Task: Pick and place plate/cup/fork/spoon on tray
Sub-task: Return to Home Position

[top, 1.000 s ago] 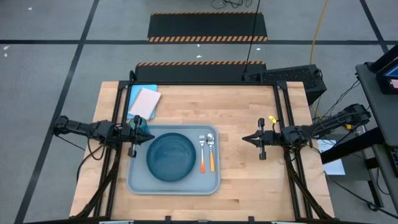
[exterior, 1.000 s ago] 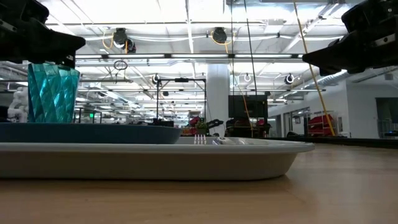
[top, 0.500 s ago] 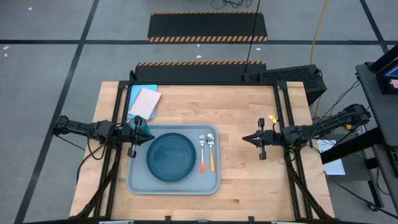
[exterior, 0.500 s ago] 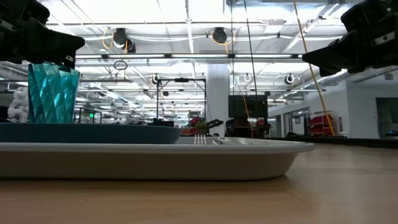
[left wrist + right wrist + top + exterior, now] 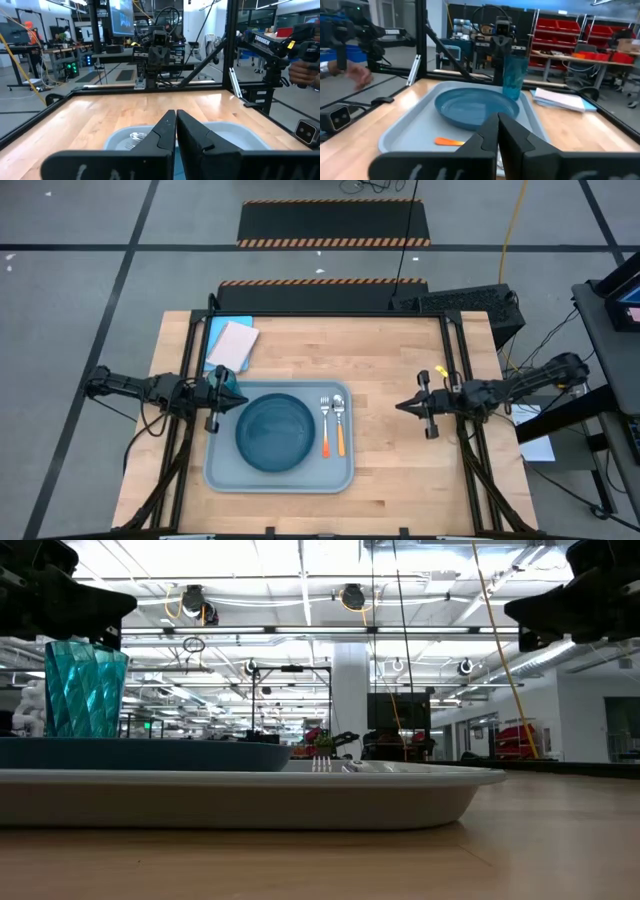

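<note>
Four task items are seen on the tray (image 5: pixel 225 475): the plate (image 5: pixel 275 432), the fork (image 5: pixel 324 428) and the spoon (image 5: pixel 339 423) beside it, and the cup (image 5: pixel 84 688) directly under the left gripper (image 5: pixel 232 395). That gripper's fingers are pressed nearly together just above the cup's rim, nothing held. The cup could be tipped if the gripper is drawn away low. The right gripper (image 5: pixel 401 408), fingers pressed together and empty, is well apart and still moving.
</note>
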